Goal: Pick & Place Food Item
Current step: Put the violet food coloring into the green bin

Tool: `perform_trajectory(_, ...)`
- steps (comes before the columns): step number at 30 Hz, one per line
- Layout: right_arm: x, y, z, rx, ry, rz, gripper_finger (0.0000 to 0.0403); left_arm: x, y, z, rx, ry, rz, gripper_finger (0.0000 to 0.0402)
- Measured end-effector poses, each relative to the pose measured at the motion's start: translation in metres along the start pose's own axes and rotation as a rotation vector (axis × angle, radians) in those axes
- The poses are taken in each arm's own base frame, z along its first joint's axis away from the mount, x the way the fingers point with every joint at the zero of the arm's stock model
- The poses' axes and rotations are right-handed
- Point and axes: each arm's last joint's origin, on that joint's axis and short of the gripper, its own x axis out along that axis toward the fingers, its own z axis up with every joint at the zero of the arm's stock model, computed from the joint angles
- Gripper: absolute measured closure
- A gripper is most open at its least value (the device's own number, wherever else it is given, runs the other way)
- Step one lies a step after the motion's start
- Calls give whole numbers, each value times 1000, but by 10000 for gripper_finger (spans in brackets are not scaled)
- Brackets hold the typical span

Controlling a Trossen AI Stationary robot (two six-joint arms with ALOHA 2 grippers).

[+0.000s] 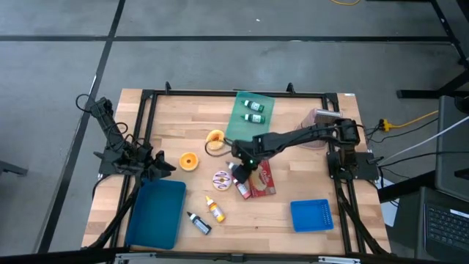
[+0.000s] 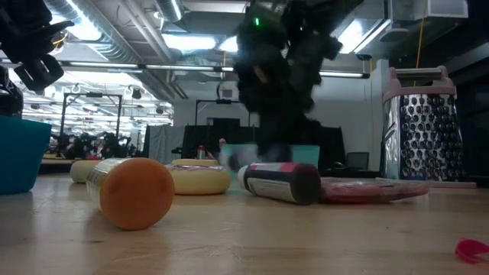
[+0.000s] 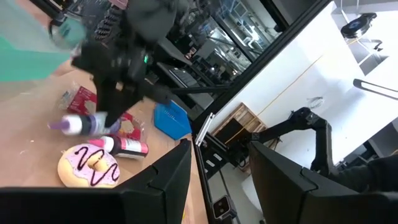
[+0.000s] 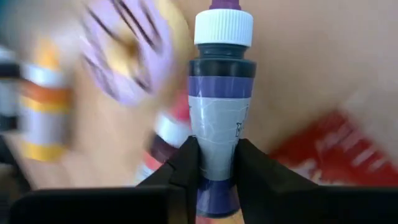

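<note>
My right gripper (image 1: 239, 169) is shut on a purple bottle with a white cap (image 4: 219, 112) near the table's middle. The same bottle (image 3: 81, 123) shows in the left wrist view, lying about level under that arm. Just beside it lie a pink-iced donut (image 1: 222, 178), a red-labelled bottle (image 1: 242, 189) and a red packet (image 1: 262, 180), all flat on the wood. My left gripper (image 3: 221, 174) waits open at the table's left edge, with nothing between its fingers. My right gripper pinches the purple bottle's body (image 4: 214, 163) between its two fingers, toward the end away from the cap. The fingers slant down from the table's right side. The bottle sticks out past the fingertips, cap end (image 4: 224, 28) leading. Whether it is clear of the table, I cannot tell.
An orange (image 1: 189, 160) and a yellow ring (image 1: 215, 137) lie left of the middle. A large blue bin (image 1: 156, 213) stands at the near left, a small blue basket (image 1: 311, 215) at the near right. A green board (image 1: 250, 111) and a grater (image 2: 424, 126) stand far back.
</note>
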Motion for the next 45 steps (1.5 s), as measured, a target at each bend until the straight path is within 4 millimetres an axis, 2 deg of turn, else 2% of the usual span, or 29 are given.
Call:
perform_trajectory(8, -69, 20, 34, -55, -185, 63, 327, 0, 0, 0, 0, -4, 5, 245)
perform_trajectory(12, -106, 21, 45, -111, -249, -44, 327, 0, 0, 0, 0, -5, 6, 245)
perform_trajectory(16, -134, 9, 53, -173, -244, -212, 327, 0, 0, 0, 13, -7, 9, 245)
perform_trajectory(21, -148, -30, 61, -229, -145, -361, 326, 0, 0, 0, 19, -13, 16, 245)
perform_trajectory(25, -149, -59, 73, -294, -82, -405, 326, 0, 1, 1, 26, -24, 30, 245)
perform_trajectory(30, -143, -85, 86, -325, -29, -358, 326, 0, 1, 1, 27, -36, 45, 245)
perform_trajectory(40, -90, -117, 100, -367, 142, -335, 326, 0, 2, 2, 28, -61, 75, 245)
perform_trajectory(45, -71, -137, 105, -330, 190, -352, 326, 0, 3, 2, 27, -73, 90, 245)
